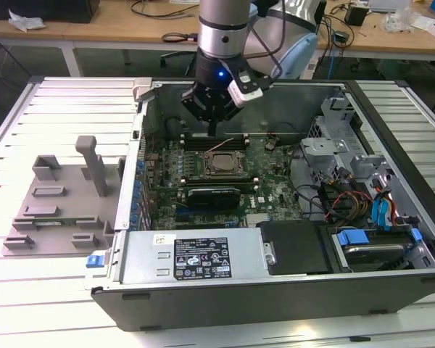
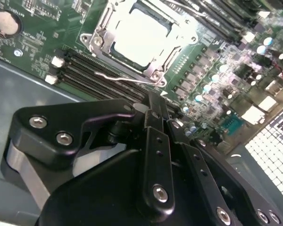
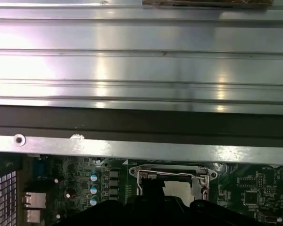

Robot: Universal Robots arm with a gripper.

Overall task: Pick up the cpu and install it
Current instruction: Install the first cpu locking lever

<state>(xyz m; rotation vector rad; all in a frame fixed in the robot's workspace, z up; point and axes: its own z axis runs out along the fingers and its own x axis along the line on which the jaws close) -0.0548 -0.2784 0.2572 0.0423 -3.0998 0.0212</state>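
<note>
Gripper [image 1: 213, 119] hangs inside the open computer case [image 1: 391, 138], over the far edge of the motherboard [image 1: 275, 190], just beyond the CPU socket [image 1: 216, 164] as the exterior view shows it. In the second wrist view the black fingers [image 2: 155, 141] lie pressed together side by side with nothing between them, so the gripper [image 2: 153, 101] is closed and empty.

CPU [image 2: 140, 37] sits in the socket frame [image 2: 96, 40]: bright silvery plate, flat, inside the metal bracket. A thin wire latch lever [image 2: 127, 79] runs along the socket's far edge in the exterior view, between the socket and the RAM slots [image 2: 89, 70]. Fingertips are near the socket but apart from it, no contact with the chip. First wrist view has the same socket [image 3: 172, 181] with the pale CPU top [image 3: 177, 187] partly behind the gripper body, and beyond it the case wall [image 3: 141, 148] and ribbed metal tabletop [image 3: 141, 61].

Exterior view: grey plastic fixture tray [image 1: 51, 210] on the slatted table [image 1: 29, 116] at the exterior view's left, right beside the case. Power supply [image 1: 196, 255] with its white-and-black label runs along the near side of the case; blue drive caddy [image 1: 366, 243] at the exterior view's right. Coin cell battery [image 2: 5, 22] on the board in the second wrist view.
</note>
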